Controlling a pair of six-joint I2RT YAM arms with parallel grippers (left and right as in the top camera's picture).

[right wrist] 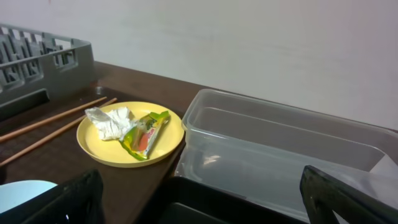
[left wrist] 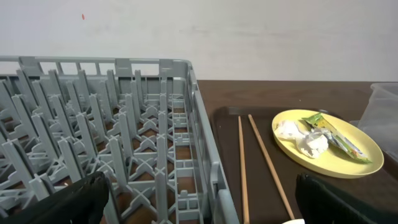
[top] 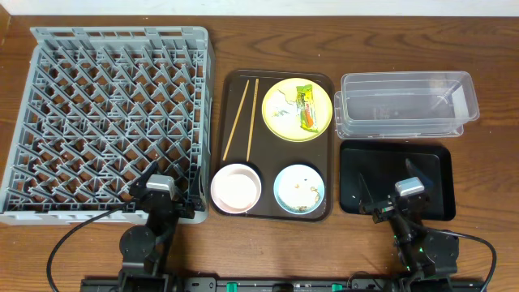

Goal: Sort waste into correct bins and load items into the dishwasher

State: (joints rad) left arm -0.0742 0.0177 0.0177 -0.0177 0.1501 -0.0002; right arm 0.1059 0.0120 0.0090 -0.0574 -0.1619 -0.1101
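Observation:
The pale yellow plate [top: 296, 108] sits on the brown serving tray and bears the snack wrapper [top: 306, 107] and the white tissue [top: 280, 100]; it also shows in the right wrist view [right wrist: 130, 134] and the left wrist view [left wrist: 329, 144]. Two chopsticks [top: 241, 118] lie left of it. The white-pink bowl [top: 236, 187] and the light blue bowl [top: 298, 188] with crumbs stand in front. The grey dish rack [top: 109, 118] is at left. The clear tub [top: 405, 104] and black tray [top: 396, 180] are at right. My left gripper [top: 159, 199] and right gripper [top: 401, 203] are open and empty. The cup is out of view.
The dark brown serving tray [top: 276, 215] lies in the middle between the rack and the bins. Both arms rest at the table's front edge. A pale wall rises behind the table.

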